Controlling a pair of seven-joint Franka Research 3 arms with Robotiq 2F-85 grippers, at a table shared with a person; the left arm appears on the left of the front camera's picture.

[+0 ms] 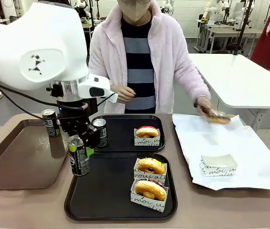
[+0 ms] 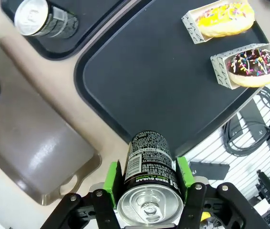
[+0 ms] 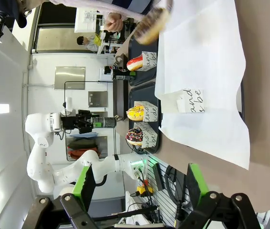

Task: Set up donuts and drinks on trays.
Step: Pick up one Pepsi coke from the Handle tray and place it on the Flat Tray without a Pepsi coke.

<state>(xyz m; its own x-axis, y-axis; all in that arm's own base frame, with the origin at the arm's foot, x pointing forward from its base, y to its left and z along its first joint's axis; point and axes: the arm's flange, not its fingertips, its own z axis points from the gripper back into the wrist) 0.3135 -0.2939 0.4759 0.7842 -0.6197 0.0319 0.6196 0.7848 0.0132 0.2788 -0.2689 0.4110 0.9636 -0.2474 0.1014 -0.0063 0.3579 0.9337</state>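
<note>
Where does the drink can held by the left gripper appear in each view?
Front view: drink can left of centre, in the left gripper, at the near black tray's left rim.
Left wrist view: bottom centre, between the green pads.
Right wrist view: small, left of centre, far off in the left arm's gripper.
Shared landmark: the near black tray, carrying two sleeved donuts.
</note>
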